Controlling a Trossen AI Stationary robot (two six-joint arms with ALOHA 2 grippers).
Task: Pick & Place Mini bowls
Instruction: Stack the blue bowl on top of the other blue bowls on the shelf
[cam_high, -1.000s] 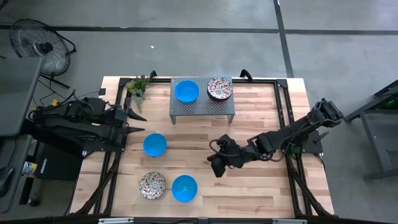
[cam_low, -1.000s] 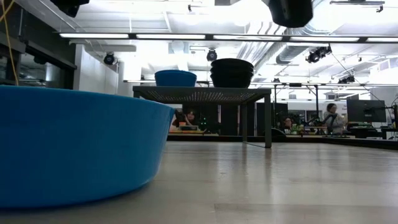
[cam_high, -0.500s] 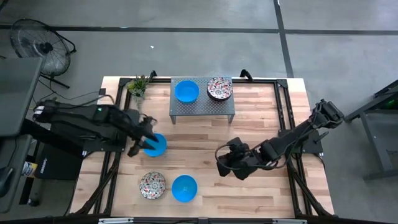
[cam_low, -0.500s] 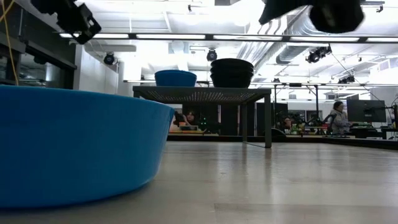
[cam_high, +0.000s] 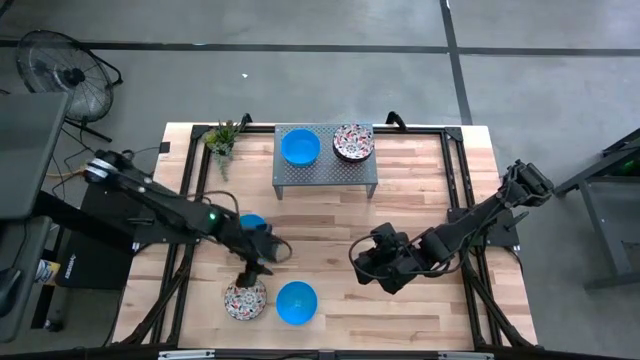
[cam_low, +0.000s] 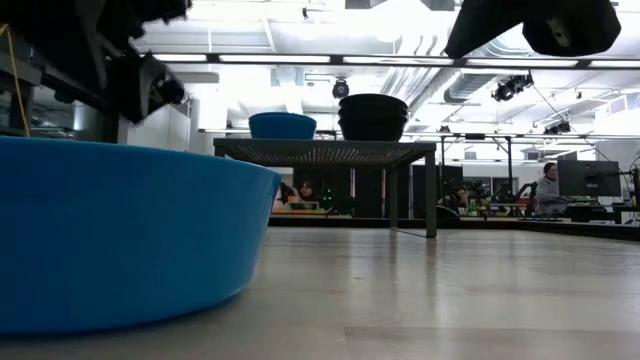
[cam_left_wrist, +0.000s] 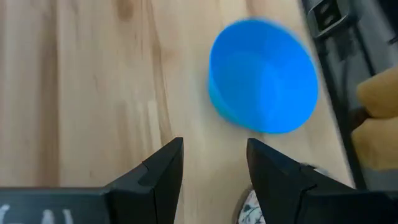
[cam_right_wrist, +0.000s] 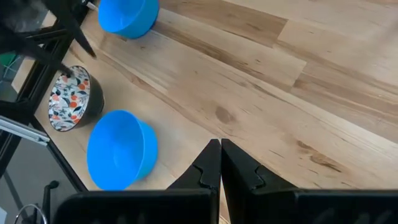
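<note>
Left pincer (cam_left_wrist: 211, 163) agape, empty, over bare wood beside blue bowl (cam_left_wrist: 263, 75); right pincer (cam_right_wrist: 220, 157) shut.

Two dark jointed arms, black cabling, small green light on the left arm (cam_high: 170, 207).

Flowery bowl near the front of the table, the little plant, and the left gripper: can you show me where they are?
Flowery bowl (cam_high: 245, 298): high view, on its patterned inside.
Little plant (cam_high: 221, 137): high view, on its green leaves.
Left gripper (cam_high: 250, 277): high view, between its open fingertips, above the flowery bowl's rim.
</note>
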